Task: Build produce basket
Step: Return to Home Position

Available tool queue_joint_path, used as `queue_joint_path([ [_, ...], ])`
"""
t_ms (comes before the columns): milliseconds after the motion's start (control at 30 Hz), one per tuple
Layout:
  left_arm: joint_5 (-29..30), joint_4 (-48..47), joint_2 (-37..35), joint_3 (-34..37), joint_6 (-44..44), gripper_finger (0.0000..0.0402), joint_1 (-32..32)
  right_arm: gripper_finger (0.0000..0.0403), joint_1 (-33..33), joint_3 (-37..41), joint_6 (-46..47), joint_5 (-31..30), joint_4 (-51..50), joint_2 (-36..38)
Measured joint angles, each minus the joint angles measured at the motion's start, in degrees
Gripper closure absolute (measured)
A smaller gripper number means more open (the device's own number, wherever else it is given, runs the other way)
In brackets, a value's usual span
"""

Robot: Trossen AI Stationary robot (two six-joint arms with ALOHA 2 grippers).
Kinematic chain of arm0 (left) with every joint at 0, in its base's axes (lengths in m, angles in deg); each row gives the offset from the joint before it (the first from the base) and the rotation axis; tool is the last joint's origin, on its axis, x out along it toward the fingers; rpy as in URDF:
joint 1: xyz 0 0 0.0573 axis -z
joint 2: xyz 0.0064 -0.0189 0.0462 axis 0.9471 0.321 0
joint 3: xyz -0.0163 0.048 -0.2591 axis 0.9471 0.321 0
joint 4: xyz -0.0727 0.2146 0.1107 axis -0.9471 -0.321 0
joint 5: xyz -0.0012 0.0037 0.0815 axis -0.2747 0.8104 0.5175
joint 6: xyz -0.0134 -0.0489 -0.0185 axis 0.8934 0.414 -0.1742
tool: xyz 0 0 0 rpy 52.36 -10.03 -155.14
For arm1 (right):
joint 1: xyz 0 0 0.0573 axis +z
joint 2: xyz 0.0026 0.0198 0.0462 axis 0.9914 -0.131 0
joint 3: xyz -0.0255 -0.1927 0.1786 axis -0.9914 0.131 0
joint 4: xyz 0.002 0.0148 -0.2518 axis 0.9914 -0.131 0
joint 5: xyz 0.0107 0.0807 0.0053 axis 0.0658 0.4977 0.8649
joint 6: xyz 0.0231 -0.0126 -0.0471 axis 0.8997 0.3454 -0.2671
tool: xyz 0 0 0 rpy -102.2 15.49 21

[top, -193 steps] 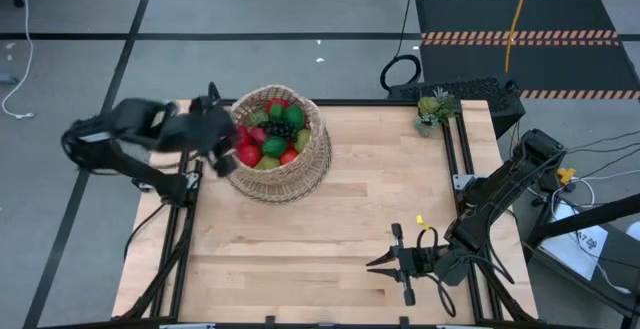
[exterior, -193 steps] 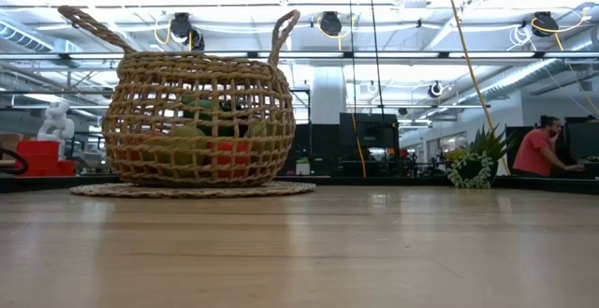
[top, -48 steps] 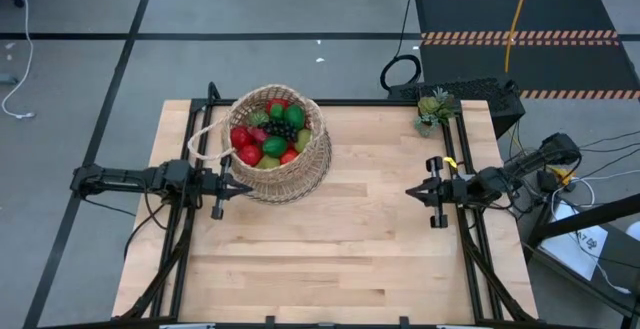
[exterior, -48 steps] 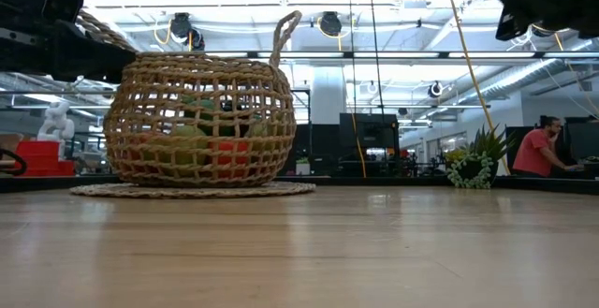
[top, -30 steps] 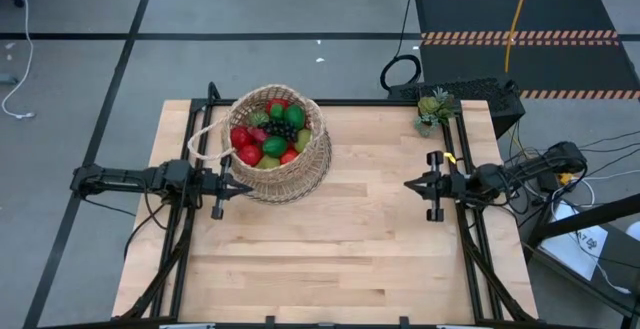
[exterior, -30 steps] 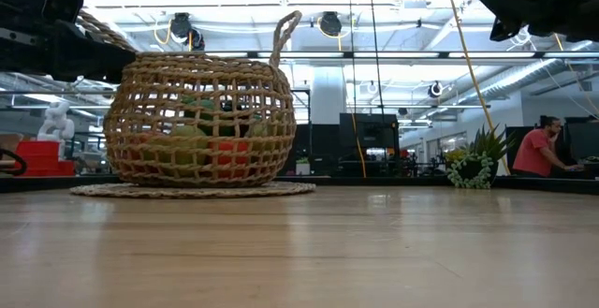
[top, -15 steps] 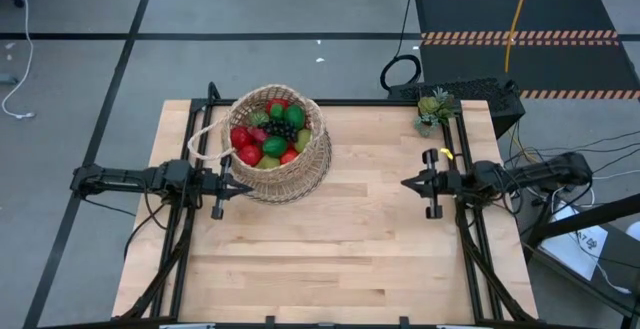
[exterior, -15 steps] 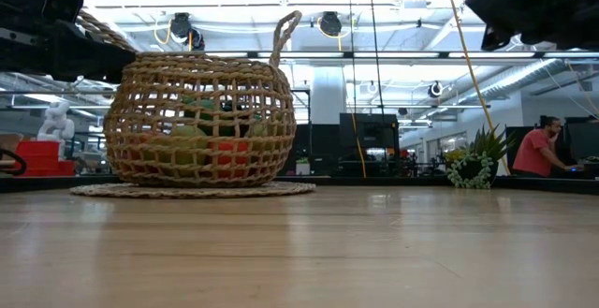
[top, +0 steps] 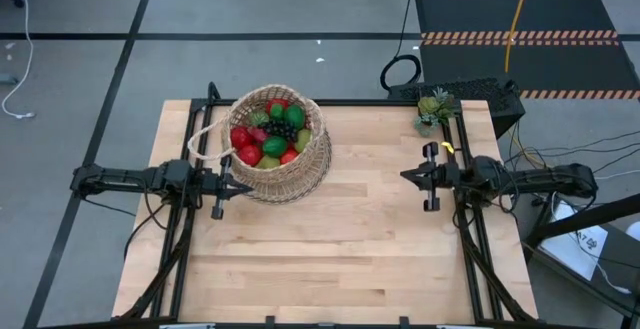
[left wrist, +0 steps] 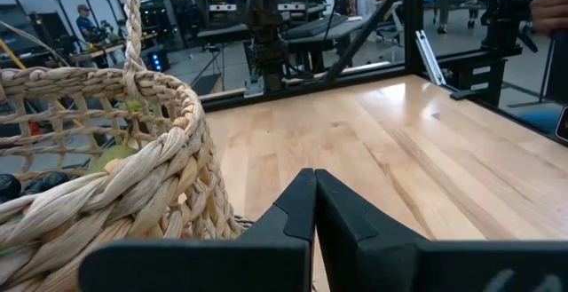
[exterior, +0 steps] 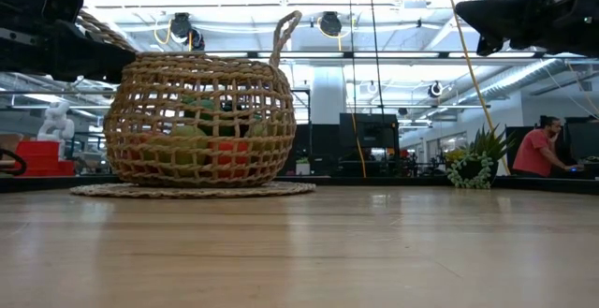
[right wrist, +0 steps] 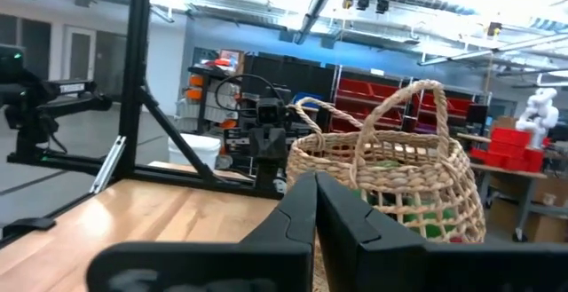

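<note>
Basket [top: 303, 177] noted upright on the wooden table [top: 340, 259], toward the far left part of the top. Produce [top: 270, 134] is seen heaped inside it: red pieces, green pieces and a dark grape bunch near the middle; no fruit is seen lying on the table itself. In the low view the coloured pieces are made out through the open weave of the basket wall. Left gripper [top: 228, 185] is held well above the table just beside the basket's near-left side, arm stretched level across the table's left edge; fingers [left wrist: 297, 205] are pressed together with nothing between them, and the braided loop handle [left wrist: 133, 26] is recorded off to their left. Right gripper [top: 405, 177] is held over the table's right edge, pointed toward the basket and well apart from it; its fingers [right wrist: 302, 205] are likewise closed and empty. A small potted plant [top: 433, 107] is noted at the far right corner. A person [exterior: 538, 149] in red is seen in the room beyond.
</note>
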Motion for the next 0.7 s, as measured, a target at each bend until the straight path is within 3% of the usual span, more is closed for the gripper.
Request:
queue_joint_path([
  [400,0.0,0.0,0.0,0.0,0.0,0.0392,0.0,0.0403,-3.5,0.0,1.1,-0.1,-3.8,0.3],
  [700,0.0,0.0,0.0,0.0,0.0,0.0392,0.0,0.0403,-4.3,0.0,4.1,-0.2,-11.9,7.0],
])
